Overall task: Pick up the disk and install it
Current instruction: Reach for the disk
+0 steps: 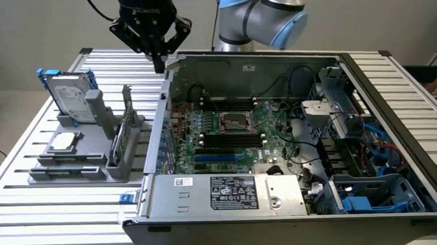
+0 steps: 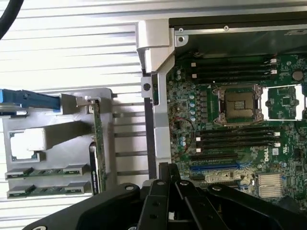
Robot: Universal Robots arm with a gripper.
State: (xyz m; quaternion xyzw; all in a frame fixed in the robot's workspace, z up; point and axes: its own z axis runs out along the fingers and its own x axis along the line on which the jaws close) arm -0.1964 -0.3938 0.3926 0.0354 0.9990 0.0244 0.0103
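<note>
- The arm (image 1: 273, 17) reaches in from behind the computer case (image 1: 349, 123), its black gripper (image 1: 159, 69) pointing straight down.
- The gripper hangs above the case's rear corner on the exterior view's left, clear of the rim and touching nothing.
- The fingers (image 1: 158, 56) are pressed together, tip to tip, with nothing between them; in the wrist view they (image 2: 160, 191) line up over the case's side wall (image 2: 156, 96).
- A strip of bare slatted tabletop (image 1: 47, 215) runs between the case wall and the grey fixture (image 1: 82, 160) to the exterior view's left, and more lies open in front of the fixture.
- The disk (image 1: 71, 97) stands upright on edge at the fixture's far end, label facing out, blue rails on both sides; the wrist view sees it edge-on (image 2: 29, 99). It is well apart from the gripper.
- The fixture also carries a processor chip (image 1: 62, 141) lying flat, an expansion card (image 1: 121, 139) standing on edge, and two memory sticks (image 1: 64, 171) lying at its near end.
- The case lies open at the top, showing the motherboard (image 1: 233, 133), a power-supply box (image 1: 228, 193) along the near wall and a bay with blue plastic (image 1: 370, 196) at the near corner on the exterior view's right.
</note>
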